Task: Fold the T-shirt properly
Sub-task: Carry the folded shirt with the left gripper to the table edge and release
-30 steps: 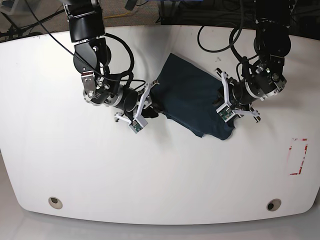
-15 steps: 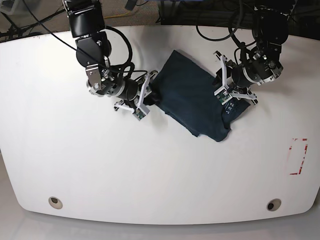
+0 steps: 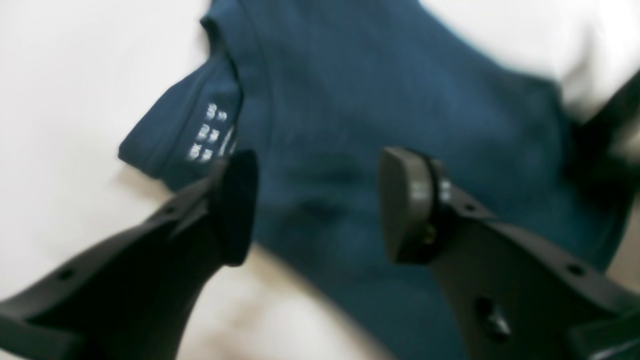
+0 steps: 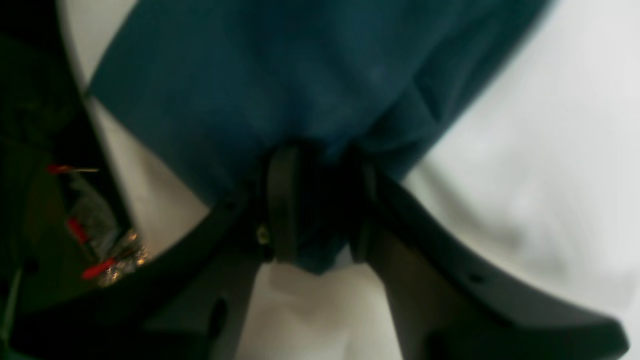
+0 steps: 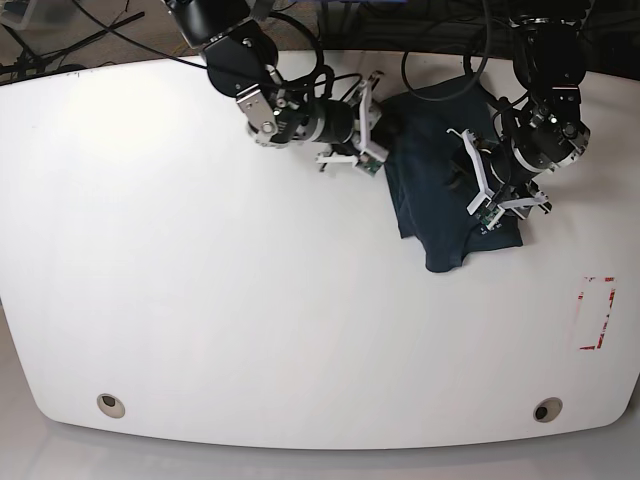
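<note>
The right gripper (image 4: 315, 200) has its jaws pinched on an edge of the shirt (image 5: 440, 190), likely to carry a fold over. The left gripper (image 3: 315, 200) has its jaws spread and empty above the cloth beside the neck print (image 3: 210, 132). The shirt lies bunched at two o'clock on the surface (image 5: 200, 300). Earlier the left jaws were nearly closed, and the shirt lay nearer centre.

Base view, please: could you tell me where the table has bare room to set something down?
The table is bare across its whole near half, between the two holes and the T-shirt, and along its left side. It is crowded at the far middle and right, where the right gripper pinches the shirt and the left gripper hangs open over it. Red tape marks the right edge.
</note>
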You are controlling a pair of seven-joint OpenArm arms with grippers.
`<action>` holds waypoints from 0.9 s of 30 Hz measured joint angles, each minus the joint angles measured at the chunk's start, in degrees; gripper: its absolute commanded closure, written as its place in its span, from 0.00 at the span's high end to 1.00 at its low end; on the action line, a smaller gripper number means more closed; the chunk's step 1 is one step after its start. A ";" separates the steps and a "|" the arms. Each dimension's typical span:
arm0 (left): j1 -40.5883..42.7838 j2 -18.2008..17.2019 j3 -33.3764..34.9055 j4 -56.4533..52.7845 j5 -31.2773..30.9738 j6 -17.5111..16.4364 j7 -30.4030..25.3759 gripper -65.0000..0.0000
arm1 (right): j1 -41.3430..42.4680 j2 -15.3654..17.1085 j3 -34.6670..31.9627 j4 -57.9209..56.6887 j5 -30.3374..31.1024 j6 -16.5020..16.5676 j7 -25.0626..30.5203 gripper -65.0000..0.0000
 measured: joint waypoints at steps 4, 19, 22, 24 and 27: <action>-0.02 1.99 -1.20 0.00 0.00 1.44 -0.02 0.56 | 0.04 -1.99 -2.75 0.00 0.35 0.35 -1.86 0.23; 3.10 9.86 -4.22 0.00 -0.07 22.51 -8.72 0.56 | 1.38 3.43 8.39 2.82 8.59 0.52 -3.06 0.23; 5.66 10.27 -4.00 -0.07 -0.04 27.19 -11.65 0.58 | 1.99 4.98 9.01 2.84 11.23 0.35 -2.49 0.23; 6.99 10.40 -3.50 -0.15 0.00 30.77 -14.58 0.61 | 1.99 5.55 10.01 2.91 12.24 0.39 -2.54 0.23; 8.52 11.30 -2.58 -0.33 0.02 34.42 -17.46 0.65 | 1.95 5.75 11.67 2.91 13.00 0.37 -2.60 0.23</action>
